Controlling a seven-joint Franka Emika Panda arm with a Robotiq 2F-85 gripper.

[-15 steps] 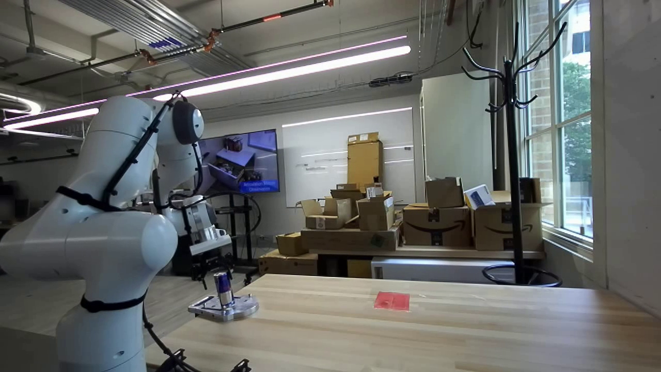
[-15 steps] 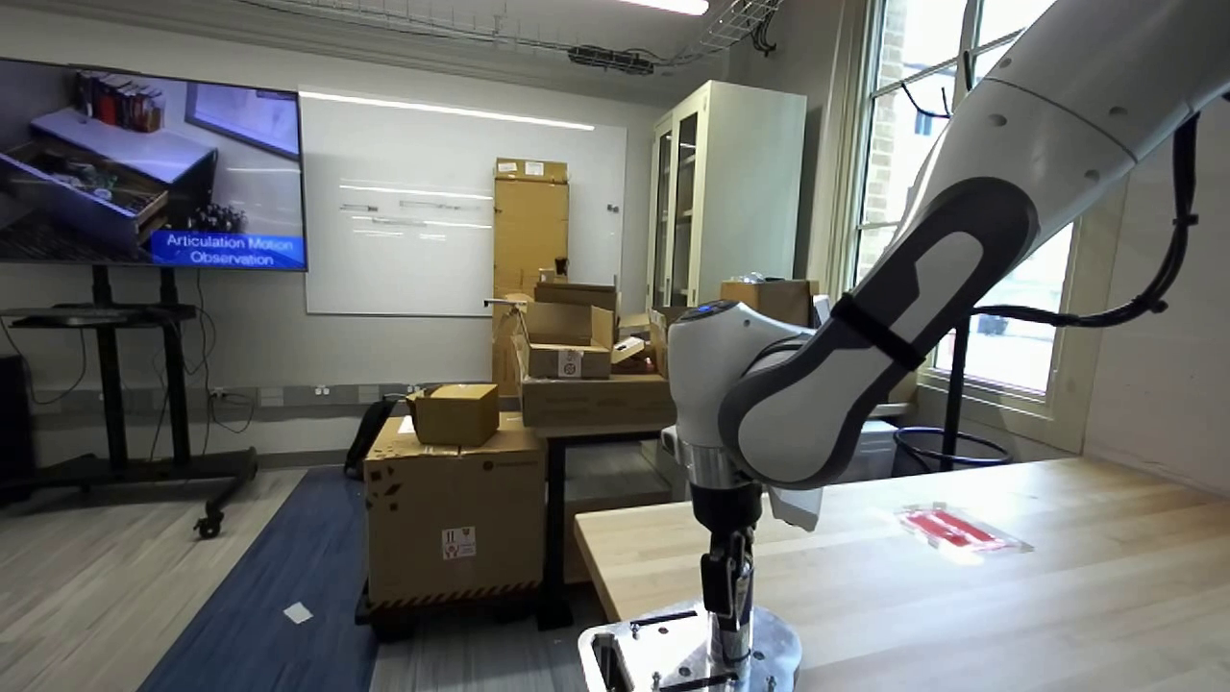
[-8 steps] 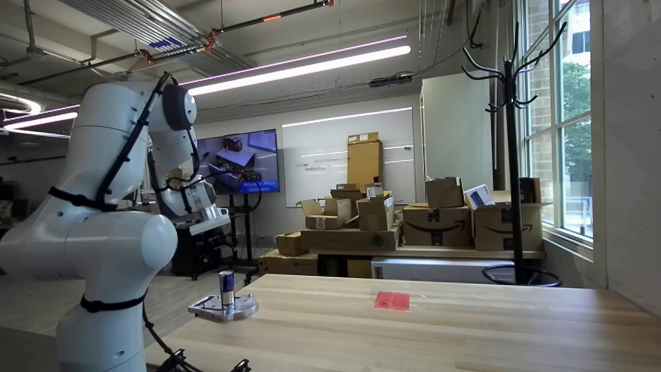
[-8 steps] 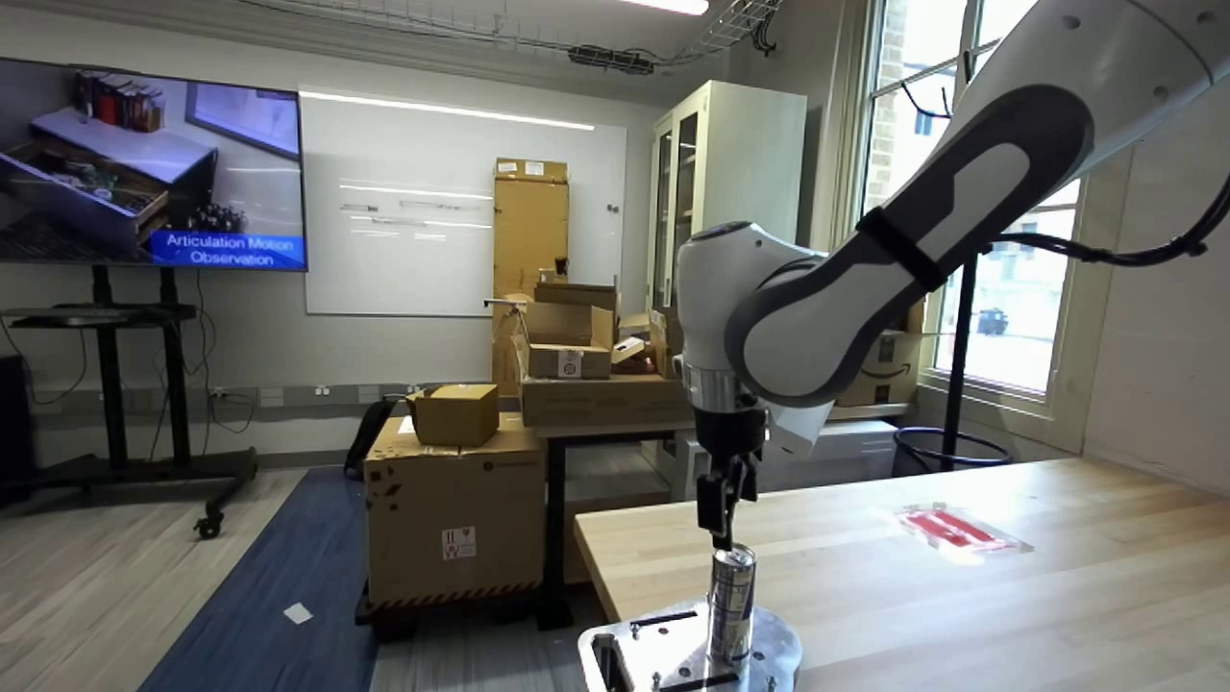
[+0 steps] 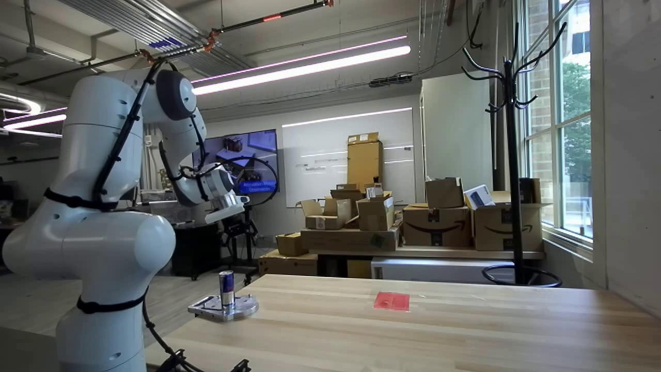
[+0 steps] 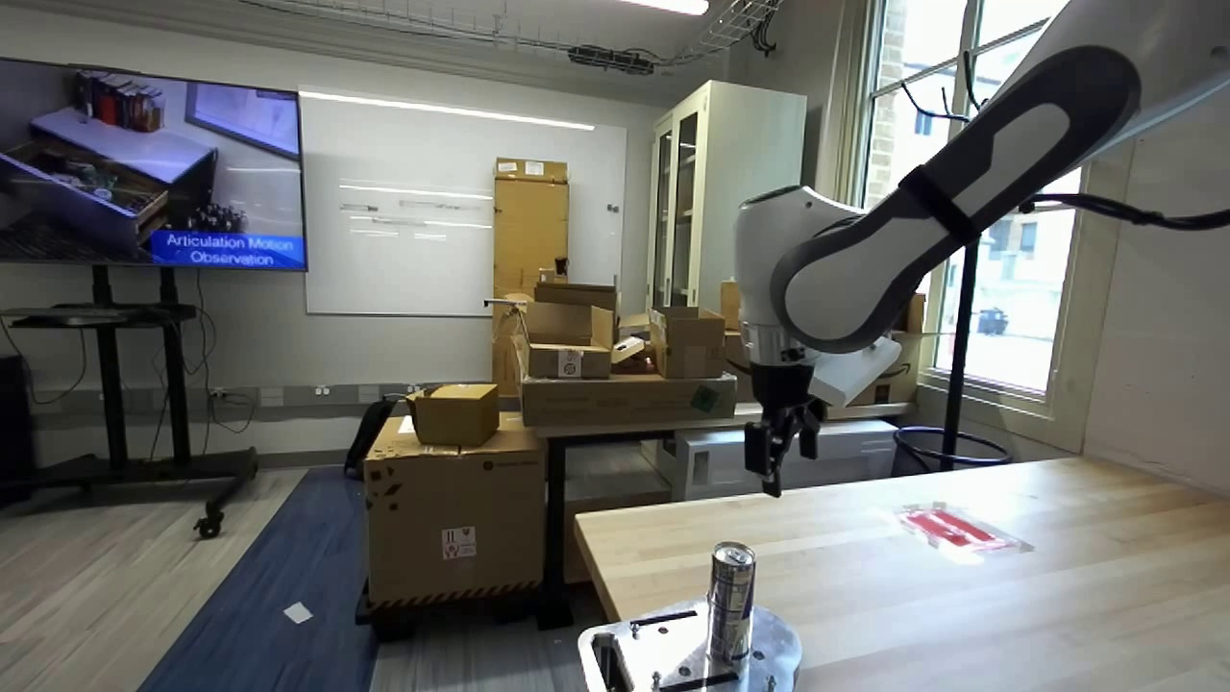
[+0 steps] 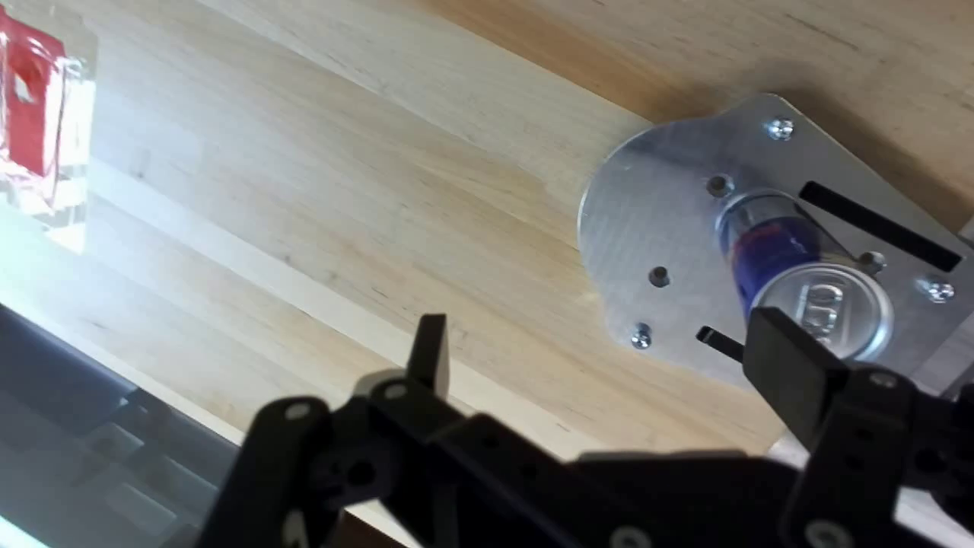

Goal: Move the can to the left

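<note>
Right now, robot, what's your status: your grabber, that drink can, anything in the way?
Gripper open, holding nothing. Slim drink can upright on metal plate. Flat red piece on wooden tabletop, set apart, probably no obstacle.

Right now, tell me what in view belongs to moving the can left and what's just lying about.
For the job:
can, upright on the metal plate
claw, open, holding nothing

Just lying about:
flat red piece, on the tabletop
cardboard boxes, beyond the tabletop
coat rack
</note>
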